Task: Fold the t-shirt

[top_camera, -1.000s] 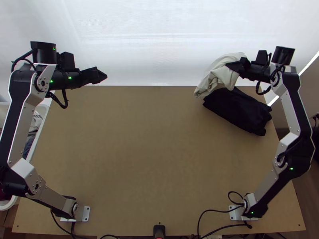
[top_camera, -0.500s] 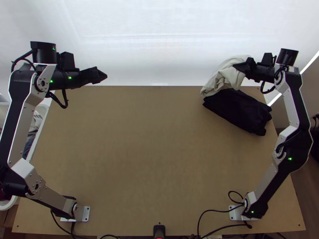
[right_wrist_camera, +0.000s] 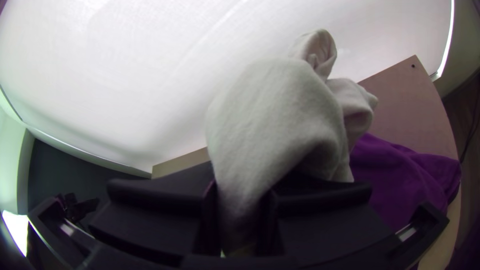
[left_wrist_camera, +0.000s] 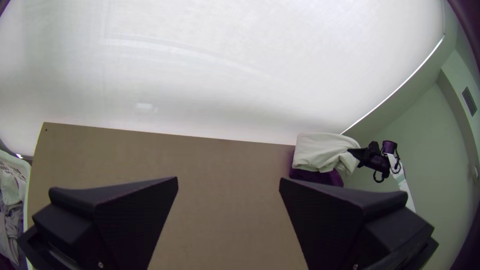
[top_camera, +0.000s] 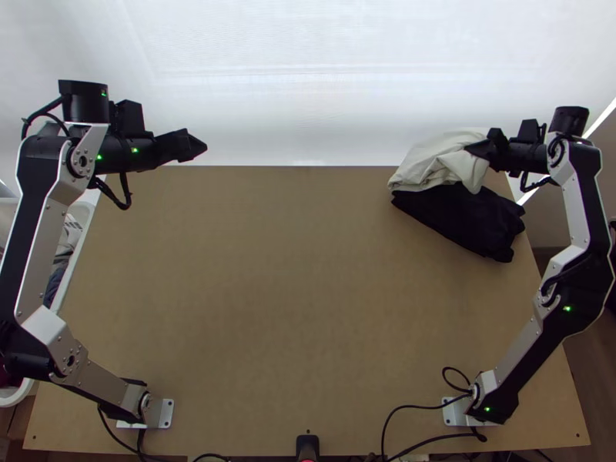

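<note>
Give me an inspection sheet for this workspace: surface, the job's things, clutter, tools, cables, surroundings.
Surface: brown table, no damage made out; partly hidden under cloth.
Job's things: cream cloth, presumably the t-shirt, bunched, partly over the dark cloth; folding unfinished.
Clutter: dark cloth near the far right corner.
Left tool: open, holding nothing.
Right tool: closed on the cream cloth; which part is unclear.
Cables: black cables loose near both arm bases.
Surroundings: white basket of cloth beside the table's left edge; white backdrop behind.
</note>
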You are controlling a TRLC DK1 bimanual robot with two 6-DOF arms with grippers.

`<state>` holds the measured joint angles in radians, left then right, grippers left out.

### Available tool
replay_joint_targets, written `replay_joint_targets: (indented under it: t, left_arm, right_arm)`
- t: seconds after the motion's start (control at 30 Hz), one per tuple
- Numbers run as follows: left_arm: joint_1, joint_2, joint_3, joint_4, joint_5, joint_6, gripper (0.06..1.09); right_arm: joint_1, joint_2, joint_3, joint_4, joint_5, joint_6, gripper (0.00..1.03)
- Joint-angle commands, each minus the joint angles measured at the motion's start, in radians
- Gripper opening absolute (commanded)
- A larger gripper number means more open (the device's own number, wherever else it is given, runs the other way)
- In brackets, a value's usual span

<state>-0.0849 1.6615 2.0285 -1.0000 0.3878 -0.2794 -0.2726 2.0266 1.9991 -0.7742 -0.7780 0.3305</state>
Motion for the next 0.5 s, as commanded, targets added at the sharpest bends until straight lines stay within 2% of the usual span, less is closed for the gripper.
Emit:
replay_joint_targets:
  t: [0.0,0.2,0.47]
  left_arm:
    - [-0.003,-0.006,-0.004,0.011,0.000,0.008,1.04]
    - [-0.006,-0.005,-0.002,0.012,0.000,0.008,1.04]
    - [-0.010,-0.005,-0.001,0.012,0.002,0.008,1.04]
  right_arm:
    - [-0.014,-0.069,-0.060,-0.007,0.028,-0.070,0.03]
    - [-0.030,-0.137,-0.149,-0.007,0.105,-0.130,0.03]
    - [-0.062,-0.256,-0.258,-0.007,0.152,-0.188,0.03]
